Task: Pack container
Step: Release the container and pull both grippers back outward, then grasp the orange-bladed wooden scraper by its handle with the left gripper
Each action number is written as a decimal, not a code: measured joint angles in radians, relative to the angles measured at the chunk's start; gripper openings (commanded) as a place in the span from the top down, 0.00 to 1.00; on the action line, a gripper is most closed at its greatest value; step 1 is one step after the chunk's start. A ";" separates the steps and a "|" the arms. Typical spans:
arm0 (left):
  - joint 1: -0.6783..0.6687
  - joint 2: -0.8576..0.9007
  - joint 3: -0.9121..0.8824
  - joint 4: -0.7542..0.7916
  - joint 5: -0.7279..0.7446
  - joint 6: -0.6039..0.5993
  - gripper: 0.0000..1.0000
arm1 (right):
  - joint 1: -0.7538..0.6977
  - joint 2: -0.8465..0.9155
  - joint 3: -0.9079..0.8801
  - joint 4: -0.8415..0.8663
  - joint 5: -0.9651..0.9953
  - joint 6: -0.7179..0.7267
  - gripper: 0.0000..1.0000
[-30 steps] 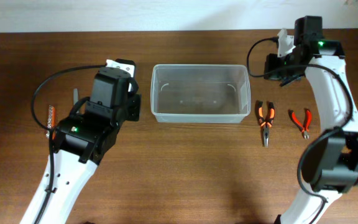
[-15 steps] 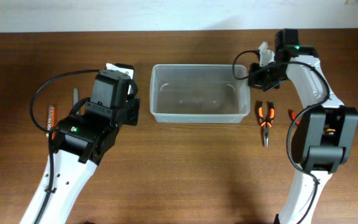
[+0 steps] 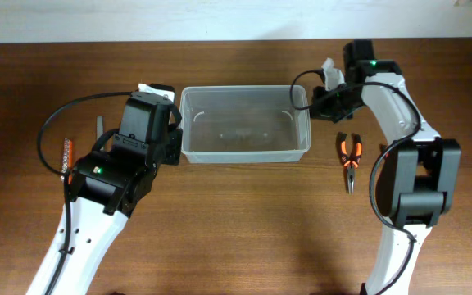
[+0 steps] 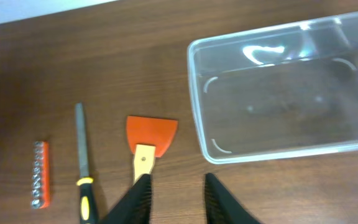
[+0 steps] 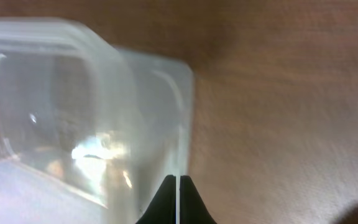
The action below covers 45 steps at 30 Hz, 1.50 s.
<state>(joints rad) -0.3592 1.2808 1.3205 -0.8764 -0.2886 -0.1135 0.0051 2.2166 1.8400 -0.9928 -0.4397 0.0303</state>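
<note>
The container (image 3: 244, 156) is a clear plastic bin standing empty at the middle of the table. It also shows in the left wrist view (image 4: 196, 106) and the right wrist view (image 5: 114, 93). My right gripper (image 3: 315, 102) is at the bin's right end, and its fingers (image 5: 178, 186) are shut on nothing, against the outside of the bin's end wall. My left gripper (image 3: 173, 138) is open and empty (image 4: 176, 186). It hovers over the table just left of the bin, beside an orange scraper (image 4: 151, 132).
Orange-handled pliers (image 3: 349, 154) lie right of the bin. Left of the scraper lie a file with a black and yellow handle (image 4: 81, 149) and an orange bit holder (image 4: 40, 173), which also shows from overhead (image 3: 66, 153). The table's far edge runs behind the bin.
My right arm has swung left to the bin's right end and the bin has slid left, close to my left gripper. The left arm has not moved.
</note>
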 measured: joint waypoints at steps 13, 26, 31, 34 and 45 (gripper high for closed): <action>0.227 0.021 0.000 0.030 0.112 0.088 0.35 | -0.118 -0.217 -0.001 -0.147 0.046 -0.047 0.65; 0.364 0.365 0.000 -0.025 0.349 0.294 0.29 | -0.116 -0.769 0.003 -0.150 0.054 -0.072 0.01; 0.360 0.518 0.011 -0.016 0.297 0.335 0.29 | -0.116 -0.867 0.003 -0.175 0.054 -0.072 0.01; 0.360 0.602 0.013 0.006 0.269 0.346 0.29 | -0.116 -0.896 0.003 -0.209 0.054 -0.072 0.01; 0.360 0.700 0.014 0.094 0.246 0.357 0.30 | -0.116 -0.899 0.003 -0.293 0.054 -0.072 0.01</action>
<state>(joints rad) 0.0013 1.9804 1.3346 -0.7826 -0.0422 0.2440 -0.1104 1.3174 1.8431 -1.2858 -0.3855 -0.0418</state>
